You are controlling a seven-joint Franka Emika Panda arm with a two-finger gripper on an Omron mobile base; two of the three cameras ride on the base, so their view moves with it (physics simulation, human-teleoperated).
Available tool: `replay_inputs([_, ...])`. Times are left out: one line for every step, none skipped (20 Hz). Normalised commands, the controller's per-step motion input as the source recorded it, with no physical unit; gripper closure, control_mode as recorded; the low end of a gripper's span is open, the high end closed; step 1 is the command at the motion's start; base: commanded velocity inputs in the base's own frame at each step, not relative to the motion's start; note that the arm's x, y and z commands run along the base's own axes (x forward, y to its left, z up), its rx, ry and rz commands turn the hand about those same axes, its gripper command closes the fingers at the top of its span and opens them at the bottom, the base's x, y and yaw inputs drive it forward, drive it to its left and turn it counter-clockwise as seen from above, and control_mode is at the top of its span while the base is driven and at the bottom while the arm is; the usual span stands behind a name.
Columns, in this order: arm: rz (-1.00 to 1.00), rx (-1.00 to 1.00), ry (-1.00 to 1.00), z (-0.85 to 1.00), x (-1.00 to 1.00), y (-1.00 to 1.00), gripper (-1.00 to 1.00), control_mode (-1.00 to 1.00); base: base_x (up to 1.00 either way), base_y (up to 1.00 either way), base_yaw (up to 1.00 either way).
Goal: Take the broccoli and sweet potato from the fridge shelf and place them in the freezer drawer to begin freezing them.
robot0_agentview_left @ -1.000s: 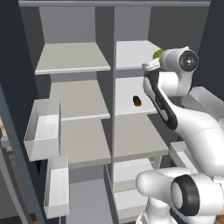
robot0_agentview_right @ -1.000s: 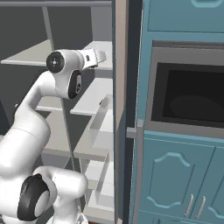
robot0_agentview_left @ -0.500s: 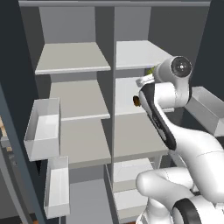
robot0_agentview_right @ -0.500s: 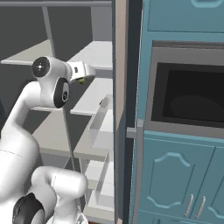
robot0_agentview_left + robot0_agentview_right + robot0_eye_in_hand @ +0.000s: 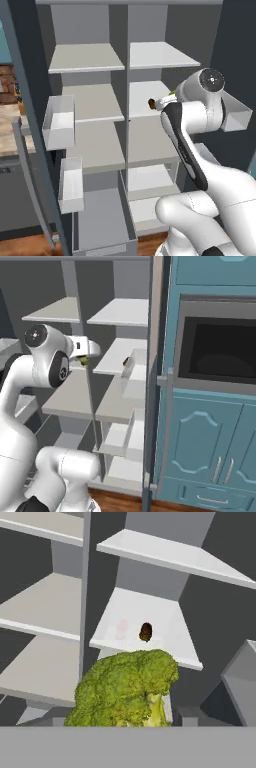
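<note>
the freezer drawer [image 5: 102,227] sits pulled out way down below the fingers [image 5: 85,360], bottom left of the fridge. the fingers are clamped on the broccoli [image 5: 127,692], held out in front of the shelves. the sweet potato [image 5: 145,631] is on the white fridge shelf [image 5: 165,627] just beyond the fingers, apart from them.

Your arm [image 5: 200,165] is a glossy white Franka build of rounded, tubular links. You see dark grey bands at the joints and a long black strip along one link. A round dark cap with small pale dots closes the upper joint, beside a boxy white wrist housing.
</note>
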Motion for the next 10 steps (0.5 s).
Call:
replay_inputs([0.00, 0.00, 0.00, 0.00, 0.00, 0.00, 1.00, 1.00, -0.72, 0.42, 0.01])
replay_inputs([0.00, 0.00, 0.00, 0.00, 0.00, 0.00, 1.00, 1.00, -0.69, 0.34, 0.02])
replay_inputs([0.00, 0.00, 0.00, 0.00, 0.00, 0.00, 1.00, 1.00, -0.69, 0.31, 0.03])
replay_inputs([0.00, 0.00, 0.00, 0.00, 0.00, 0.00, 1.00, 1.00, -0.64, 0.31, 0.03])
replay_inputs([0.00, 0.00, 0.00, 0.00, 0.00, 0.00, 1.00, 1.00, -0.62, 0.31, 0.03])
replay_inputs([0.00, 0.00, 0.00, 0.00, 0.00, 0.00, 1.00, 1.00, -0.54, 0.34, 0.03])
replay_inputs([0.00, 0.00, 0.00, 0.00, 0.00, 0.00, 1.00, 1.00, -0.54, 0.23, 0.03])
replay_inputs([0.00, 0.00, 0.00, 0.00, 0.00, 0.00, 1.00, 1.00, -0.31, 0.15, 0.04])
replay_inputs([0.00, 0.00, 0.00, 0.00, 0.00, 0.00, 1.00, 1.00, -0.28, 0.14, 0.05])
replay_inputs([0.00, 0.00, 0.00, 0.00, 0.00, 0.00, 1.00, 1.00, -0.21, 0.26, 0.05])
